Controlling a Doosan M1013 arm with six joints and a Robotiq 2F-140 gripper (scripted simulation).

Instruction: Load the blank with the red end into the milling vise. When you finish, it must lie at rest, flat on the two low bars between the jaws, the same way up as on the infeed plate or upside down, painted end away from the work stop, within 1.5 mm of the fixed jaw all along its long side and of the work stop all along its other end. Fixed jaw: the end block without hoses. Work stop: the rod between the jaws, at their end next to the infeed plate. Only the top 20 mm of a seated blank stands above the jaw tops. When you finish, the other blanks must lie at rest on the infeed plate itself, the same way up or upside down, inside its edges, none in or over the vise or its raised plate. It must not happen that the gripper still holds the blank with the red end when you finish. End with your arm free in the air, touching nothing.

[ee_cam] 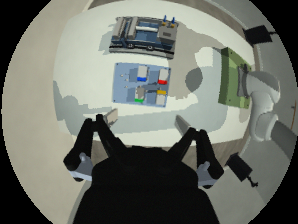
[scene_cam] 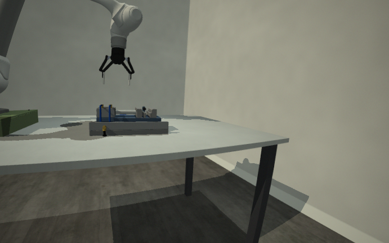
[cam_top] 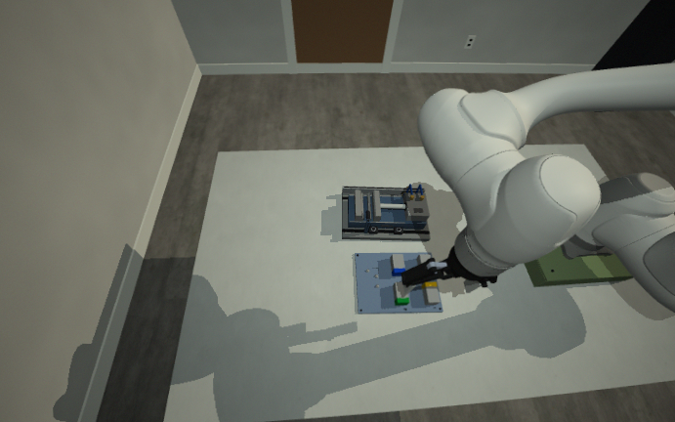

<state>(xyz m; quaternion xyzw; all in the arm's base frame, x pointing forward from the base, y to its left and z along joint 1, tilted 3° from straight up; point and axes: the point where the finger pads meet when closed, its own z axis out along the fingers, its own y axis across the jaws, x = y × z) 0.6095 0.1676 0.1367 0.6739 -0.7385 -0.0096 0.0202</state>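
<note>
No writing seems readable on the vise (cam_top: 417, 209) (scene_cam: 128, 119) (ee_cam: 168, 34).

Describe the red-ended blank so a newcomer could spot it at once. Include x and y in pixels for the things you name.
Find the milling vise (cam_top: 417, 209) (scene_cam: 106, 112) (ee_cam: 167, 34), then the blue infeed plate (cam_top: 368, 301) (ee_cam: 120, 95) beside it. Four blocks lie on that plate. The blank with the red end (cam_top: 424, 258) (ee_cam: 163, 75) lies nearest the green base; its neighbours' ends are blue, green and yellow.
</note>
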